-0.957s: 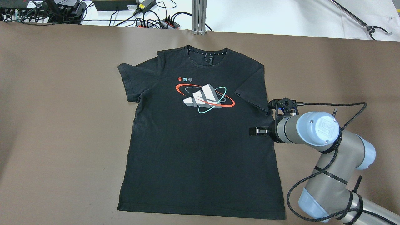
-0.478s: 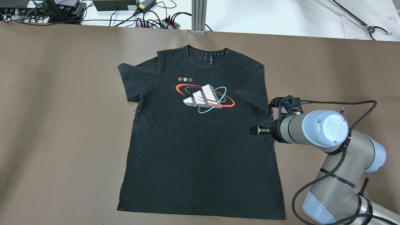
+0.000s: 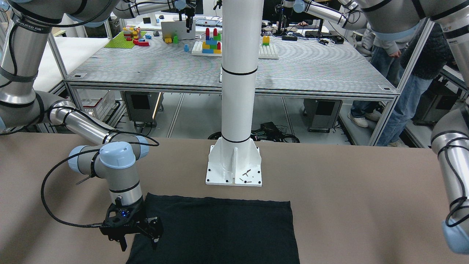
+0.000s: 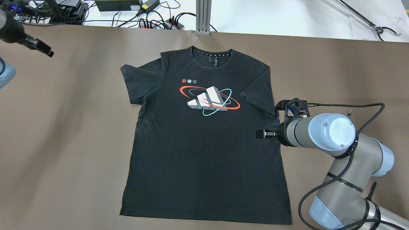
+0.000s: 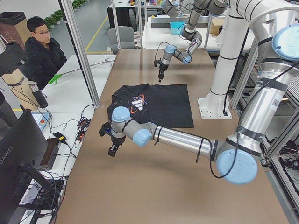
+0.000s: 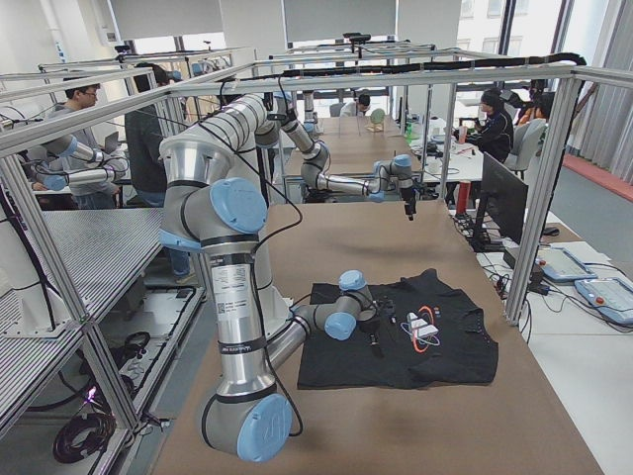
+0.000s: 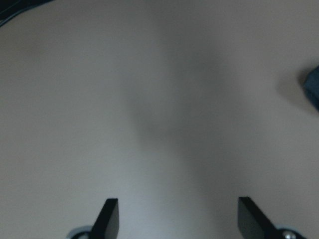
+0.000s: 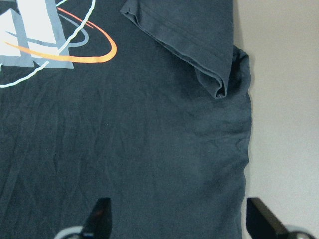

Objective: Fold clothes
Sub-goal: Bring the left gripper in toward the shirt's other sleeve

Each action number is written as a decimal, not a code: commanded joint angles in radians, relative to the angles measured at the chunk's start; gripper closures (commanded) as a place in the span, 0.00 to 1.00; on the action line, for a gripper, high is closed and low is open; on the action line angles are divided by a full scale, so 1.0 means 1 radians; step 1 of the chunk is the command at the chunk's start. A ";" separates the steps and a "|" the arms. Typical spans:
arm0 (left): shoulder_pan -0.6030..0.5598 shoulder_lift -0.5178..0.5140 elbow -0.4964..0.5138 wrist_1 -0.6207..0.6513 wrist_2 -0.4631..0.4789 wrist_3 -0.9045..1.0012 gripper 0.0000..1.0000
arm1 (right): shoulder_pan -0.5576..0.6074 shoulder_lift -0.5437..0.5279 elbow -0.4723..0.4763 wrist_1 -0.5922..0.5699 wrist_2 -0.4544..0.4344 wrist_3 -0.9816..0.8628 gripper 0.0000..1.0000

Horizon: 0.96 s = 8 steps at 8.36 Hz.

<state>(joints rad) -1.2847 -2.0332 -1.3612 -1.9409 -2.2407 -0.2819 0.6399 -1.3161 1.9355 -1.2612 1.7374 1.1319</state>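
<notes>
The black T-shirt lies spread face up on the brown surface. Its collar is on the far side and its hem on the near side. The printed logo shows in full, so no fold has been made yet.

The right fingers hang well above the shirt's right side edge, below the right sleeve. They are spread wide with nothing between them. 1 fingertip is over the fabric and the other is over bare surface just beside the edge.

The left fingers are also spread wide and hold nothing. They hover over bare surface at the far left, well apart from the shirt.

Several things could go wrong from here:
- **Layers:** The fabric is thin and double-layered. A pinch at the edge may take only the top layer, or slide off the seam and catch nothing.
- **Bunched sleeve:** The right sleeve is bunched where it meets the body. A grasp close to it could catch that bunch and carry the crease into the fold.
- **One-sided pull:** The left fingers are far from the cloth. If the right arm lifts or pulls alone, the whole shirt would likely drag and skew across the smooth surface instead of folding over.
- **Depth:** Coming down too far would press the fingertips into the surface. Stopping too high would close them on air.
</notes>
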 commanded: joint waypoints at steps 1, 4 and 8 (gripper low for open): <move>0.102 -0.249 0.334 -0.160 -0.020 -0.066 0.25 | -0.005 0.004 -0.003 0.000 -0.004 0.002 0.05; 0.174 -0.338 0.436 -0.179 -0.020 -0.126 0.37 | -0.003 0.004 -0.004 -0.001 -0.009 -0.009 0.05; 0.229 -0.372 0.533 -0.256 -0.017 -0.179 0.37 | -0.003 0.006 -0.007 0.000 -0.015 -0.014 0.05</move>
<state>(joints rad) -1.0769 -2.3777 -0.8780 -2.1654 -2.2593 -0.4235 0.6365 -1.3103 1.9305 -1.2611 1.7286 1.1205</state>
